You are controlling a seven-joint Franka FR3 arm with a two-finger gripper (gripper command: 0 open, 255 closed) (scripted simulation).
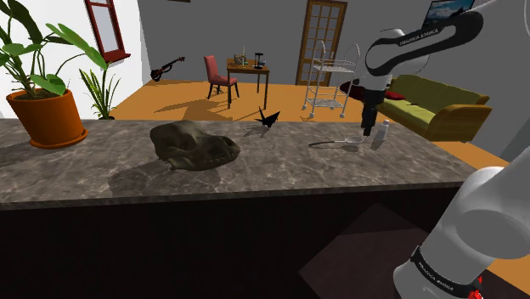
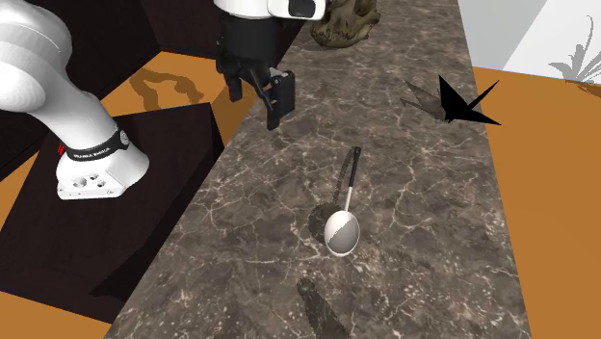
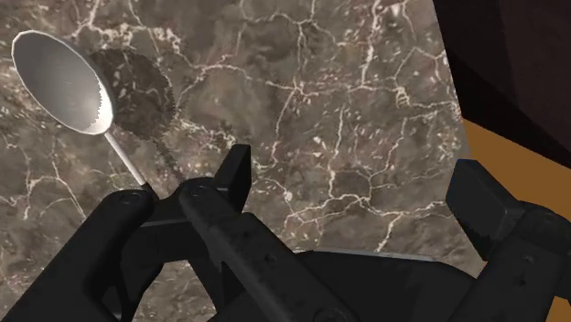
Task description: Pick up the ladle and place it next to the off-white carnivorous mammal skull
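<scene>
The ladle (image 2: 341,231) lies flat on the marble counter (image 2: 414,250), a silvery bowl on a thin dark handle that points toward the skull. The skull (image 1: 195,144) is drawn dark grey-brown and sits mid-counter, well away from the ladle (image 1: 348,142). My gripper (image 2: 255,101) hangs open over the counter near its stand-side edge, level with the handle's tip but off to one side. In the wrist view the ladle's bowl (image 3: 62,82) lies outside my fingers, and its handle runs under the nearer finger (image 3: 233,178). Nothing is between the fingers of the gripper (image 3: 357,187).
A black folded-paper bird (image 2: 464,101) sits at the counter's far edge. A pale bottle (image 1: 382,134) stands just beyond the ladle, close to the gripper (image 1: 368,127). An orange plant pot (image 1: 47,117) stands at the counter's left end in the shoulder view.
</scene>
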